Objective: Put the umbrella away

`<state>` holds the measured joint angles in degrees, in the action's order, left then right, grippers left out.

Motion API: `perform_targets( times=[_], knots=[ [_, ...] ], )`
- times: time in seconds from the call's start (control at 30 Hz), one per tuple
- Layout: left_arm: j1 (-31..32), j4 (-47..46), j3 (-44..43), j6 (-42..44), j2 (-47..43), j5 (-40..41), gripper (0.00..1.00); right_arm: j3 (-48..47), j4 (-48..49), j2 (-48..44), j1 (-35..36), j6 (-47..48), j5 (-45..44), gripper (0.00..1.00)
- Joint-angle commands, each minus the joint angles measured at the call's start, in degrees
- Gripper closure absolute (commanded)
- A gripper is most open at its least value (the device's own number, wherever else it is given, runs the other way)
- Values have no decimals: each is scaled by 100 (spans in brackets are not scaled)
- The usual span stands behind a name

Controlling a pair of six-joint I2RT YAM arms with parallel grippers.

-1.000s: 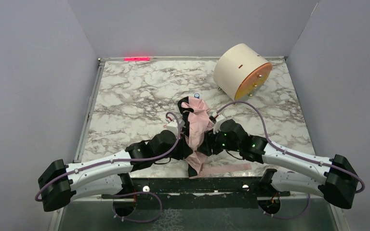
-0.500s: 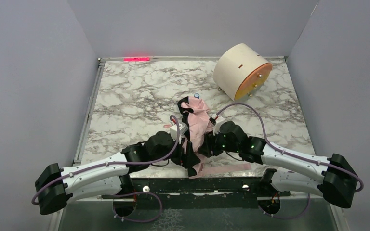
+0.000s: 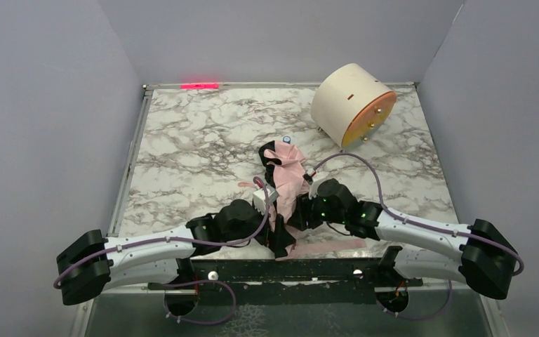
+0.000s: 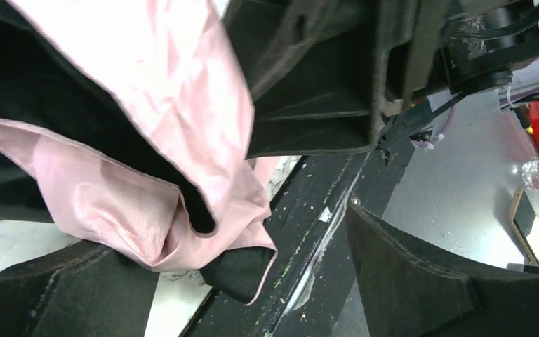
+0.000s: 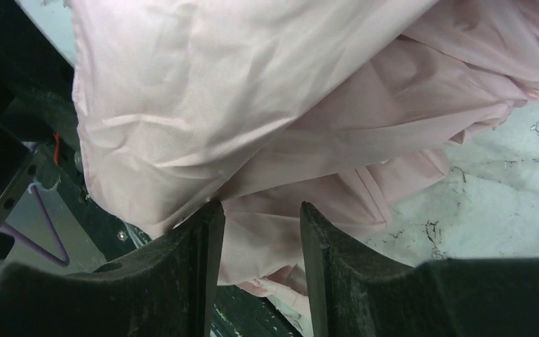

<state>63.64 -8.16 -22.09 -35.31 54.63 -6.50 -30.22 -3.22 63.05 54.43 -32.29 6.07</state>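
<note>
Umbrella [image 3: 289,175], pink, crumpled: lay at six o'clock on the marble table [image 3: 196,140], between both arms. Left gripper [image 4: 231,267] gaped wide, gripping nothing, with fabric loose beside it. Right gripper [image 5: 256,210] stood half closed, not yet pinching the fabric.

a table [image 3: 196,140] with a white, grey-veined marble-pattern top, closed in by plain grey walls on the left, far and right sides. a black strip [image 3: 253,269] runs along its near edge. in the far right corner a cream cylindrical drum [image 3: 344,98] lies on its side, its orange face turned to the right and near side, well apart from the rest. near the middle, toward the near edge, sits a crumpled pale pink umbrella [image 3: 289,175], black showing among its folds. its flat pink strap [image 3: 337,246] lies on the marble just beside the black strip.
</note>
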Motion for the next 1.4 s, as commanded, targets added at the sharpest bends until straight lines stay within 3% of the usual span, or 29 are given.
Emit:
perform_targets(
  times=[0.0,0.17,0.43,0.77,1.0,1.2,1.37],
  knots=[
    [298,-830,60,110,258,9,12,143,749,296,39,-127,5,53],
    [593,-828,45,152,310,-9,16,301,1447,646,41,-289,-350,60],
    [701,-963,132,104,508,69,25,296,1803,1351,38,-295,-369,81],
    [893,-1180,58,265,1155,-47,39,493,1867,1474,27,-389,-421,84],
    [935,-791,-209,617,1439,-58,65,547,1894,1539,33,-417,-417,85],
    [938,-223,-497,789,1184,109,98,570,1907,1591,31,-418,-431,85],
    [935,42,-665,709,917,-187,100,592,1922,1622,31,-435,-448,85]
  ],
)
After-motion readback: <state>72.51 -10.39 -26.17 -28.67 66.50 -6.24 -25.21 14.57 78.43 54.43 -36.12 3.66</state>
